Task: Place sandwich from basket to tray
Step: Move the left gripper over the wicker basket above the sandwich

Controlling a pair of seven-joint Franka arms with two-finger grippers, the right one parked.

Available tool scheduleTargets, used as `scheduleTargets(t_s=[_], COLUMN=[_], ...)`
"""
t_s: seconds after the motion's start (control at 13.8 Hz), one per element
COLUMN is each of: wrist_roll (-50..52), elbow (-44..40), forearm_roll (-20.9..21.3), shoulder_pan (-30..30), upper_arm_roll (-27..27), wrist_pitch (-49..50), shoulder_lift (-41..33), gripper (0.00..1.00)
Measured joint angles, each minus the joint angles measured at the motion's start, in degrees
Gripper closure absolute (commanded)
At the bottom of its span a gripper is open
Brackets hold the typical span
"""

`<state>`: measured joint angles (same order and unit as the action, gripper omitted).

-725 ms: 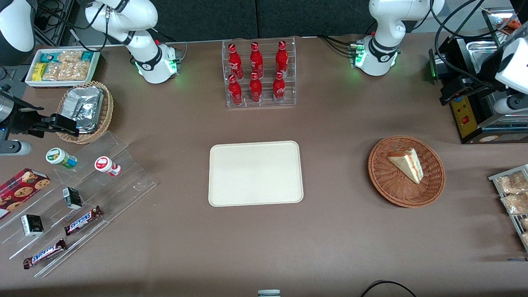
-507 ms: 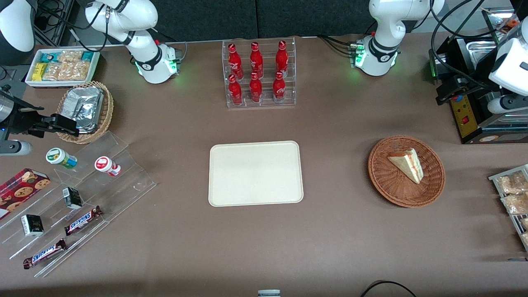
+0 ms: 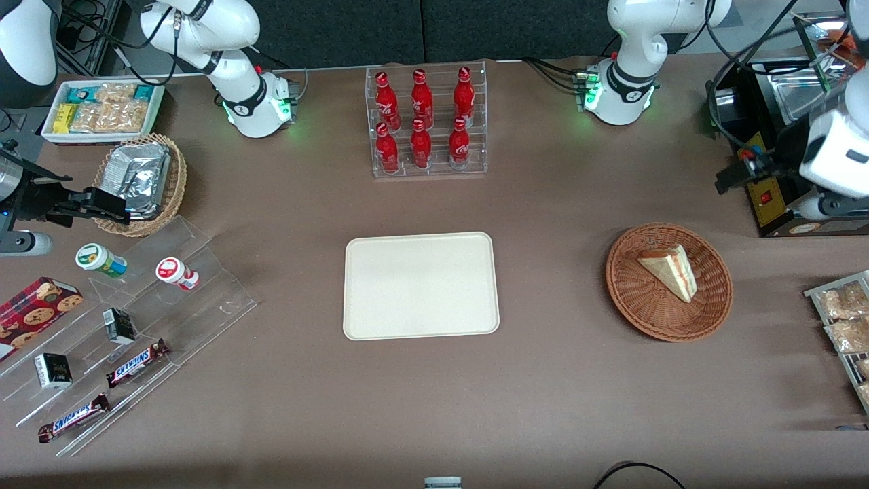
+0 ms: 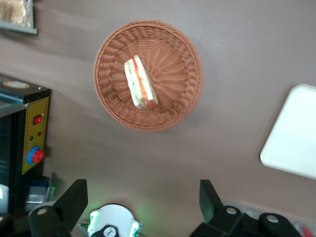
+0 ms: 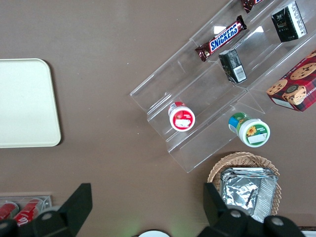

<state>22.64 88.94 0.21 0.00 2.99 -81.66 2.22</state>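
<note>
The sandwich point(image 3: 669, 270) point(image 4: 139, 83), a pale bread wedge with red and green filling, lies in the round reddish-brown basket point(image 3: 638, 299) point(image 4: 175, 59) toward the working arm's end of the table. The cream tray point(image 3: 421, 285) point(image 4: 294, 143) lies flat at the table's middle with nothing on it. My left gripper point(image 3: 736, 175) point(image 4: 140, 197) hangs high above the table, farther from the front camera than the basket and near the black machine. It is open and holds nothing, its black fingers point(image 4: 74, 197) spread wide, well apart from the sandwich.
A black machine with a red button point(image 3: 767, 193) point(image 4: 34, 133) stands beside the gripper. A rack of snack packets point(image 3: 842, 319) lies near the basket. A clear rack of red bottles point(image 3: 428, 122) stands farther back than the tray. The working arm's base point(image 3: 621, 95) glows green.
My left arm's wrist and gripper have come nearer to the front camera, toward the basket. The sandwich, basket and tray have not moved.
</note>
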Motion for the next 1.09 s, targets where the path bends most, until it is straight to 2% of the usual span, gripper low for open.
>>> scheduleTargets(t_s=[0.29, 0.8, 1.09], wrist_roll=[4.3, 8.8, 9.8], elbow=[11.6, 34.9, 44.0], forearm_roll=[-0.3, -0.3, -0.3], shoulder_pan=[5.0, 5.3, 5.7], upper_arm_roll=[-0.3, -0.2, -0.4], wrist_pitch=[-12.7, -40.5, -53.0], shoulder_lift=[-0.1, -2.7, -2.7], gripper=[0.0, 0.0, 0.0])
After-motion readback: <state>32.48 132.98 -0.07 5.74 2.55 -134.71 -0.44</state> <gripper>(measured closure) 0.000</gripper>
